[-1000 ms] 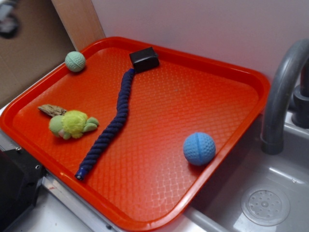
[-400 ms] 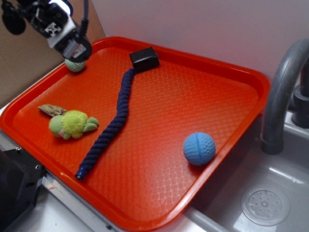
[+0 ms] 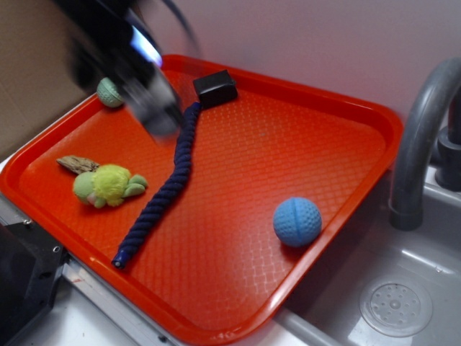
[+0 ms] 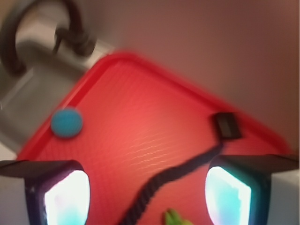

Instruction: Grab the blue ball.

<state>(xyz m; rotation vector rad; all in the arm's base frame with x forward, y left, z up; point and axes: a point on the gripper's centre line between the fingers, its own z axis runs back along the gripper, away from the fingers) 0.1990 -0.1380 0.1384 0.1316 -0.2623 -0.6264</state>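
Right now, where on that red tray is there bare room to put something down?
The widest bare patch on the red plastic tray lies between the dark blue braided rope and the light blue dimpled ball, toward the far right corner. It is crowded left of the rope, around the yellow-green plush toy.

The tray (image 3: 317,137) is bright orange-red with a fine diamond-grid embossing across its floor, and on it the blue ball (image 3: 297,221) is light blue with a dimpled grid texture. The rope (image 3: 169,189) is dark navy, the block (image 3: 215,88) black, the small ball (image 3: 108,92) pale mint green, and the plush toy (image 3: 108,185) yellow-green. The sink (image 3: 403,303) and faucet (image 3: 421,137) are grey.
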